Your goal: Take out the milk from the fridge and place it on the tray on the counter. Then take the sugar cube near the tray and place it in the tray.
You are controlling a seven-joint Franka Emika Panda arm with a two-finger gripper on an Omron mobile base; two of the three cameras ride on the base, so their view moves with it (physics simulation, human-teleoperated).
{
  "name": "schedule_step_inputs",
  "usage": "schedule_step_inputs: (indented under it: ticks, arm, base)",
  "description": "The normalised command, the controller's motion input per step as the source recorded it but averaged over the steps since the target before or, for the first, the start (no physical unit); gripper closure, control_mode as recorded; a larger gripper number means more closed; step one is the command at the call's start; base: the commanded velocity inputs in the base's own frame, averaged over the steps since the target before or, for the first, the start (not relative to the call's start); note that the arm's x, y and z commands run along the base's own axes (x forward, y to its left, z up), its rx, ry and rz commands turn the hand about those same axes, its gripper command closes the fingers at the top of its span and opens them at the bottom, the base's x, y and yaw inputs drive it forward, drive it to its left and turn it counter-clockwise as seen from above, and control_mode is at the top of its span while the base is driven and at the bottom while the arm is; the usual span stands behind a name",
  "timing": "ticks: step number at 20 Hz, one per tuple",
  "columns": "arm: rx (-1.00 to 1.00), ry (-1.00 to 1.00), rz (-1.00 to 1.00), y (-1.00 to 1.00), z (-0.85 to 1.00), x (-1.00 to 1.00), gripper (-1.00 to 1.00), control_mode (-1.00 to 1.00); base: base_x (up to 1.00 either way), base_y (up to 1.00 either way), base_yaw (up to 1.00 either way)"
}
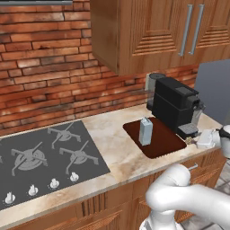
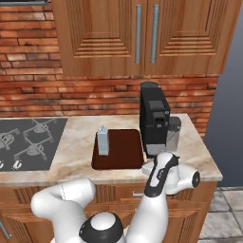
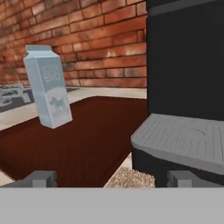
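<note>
The pale blue-grey milk carton [image 1: 145, 131] [image 2: 102, 141] [image 3: 47, 86] stands upright on the dark reddish-brown tray [image 1: 166, 143] [image 2: 124, 156] [image 3: 78, 144] on the beige counter [image 1: 117, 152]. In the hand view, the tan sugar cube [image 3: 130, 177] lies on the counter at the tray's near right corner, below the coffee machine's drip tray. My gripper [image 3: 113, 178] is open, with a fingertip [image 3: 41, 178] on each side of the cube. In the left base view the hand [image 1: 205, 138] hangs low at the counter's front right.
A big black coffee machine [image 1: 175, 105] [image 2: 154, 121] [image 3: 188, 57] stands right beside the tray, its grey drip tray [image 3: 183, 138] just above my right finger. A grey-black cooktop [image 1: 40, 161] lies left. Wooden wall cabinets [image 1: 170, 27] hang above. A grey wall [image 1: 214, 90] rises at the right.
</note>
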Motion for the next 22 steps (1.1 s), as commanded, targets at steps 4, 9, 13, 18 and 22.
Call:
schedule_step_inputs:
  ticks: [4, 9, 13, 18, 22]
  arm:
    - [0.0, 0.0, -0.13, 0.0, -0.18, 0.04, -1.0, -1.0]
    - [0.0, 0.0, -0.13, 0.02, -0.17, 0.0, -1.0, -1.0]
    - [0.0, 0.0, -0.11, 0.01, -0.11, 0.0, -1.0, -1.0]
    - [0.0, 0.0, -0.1, 0.0, -0.11, 0.07, -1.0, -1.0]
    - [0.0, 0.0, -0.07, 0.0, -0.06, 0.06, -1.0, -1.0]
  base:
    - [0.0, 0.0, 0.0]
    - [0.0, 0.0, 0.0]
    - [0.0, 0.0, 0.0]
    - [0.0, 0.0, 0.0]
    - [0.0, 0.0, 0.0]
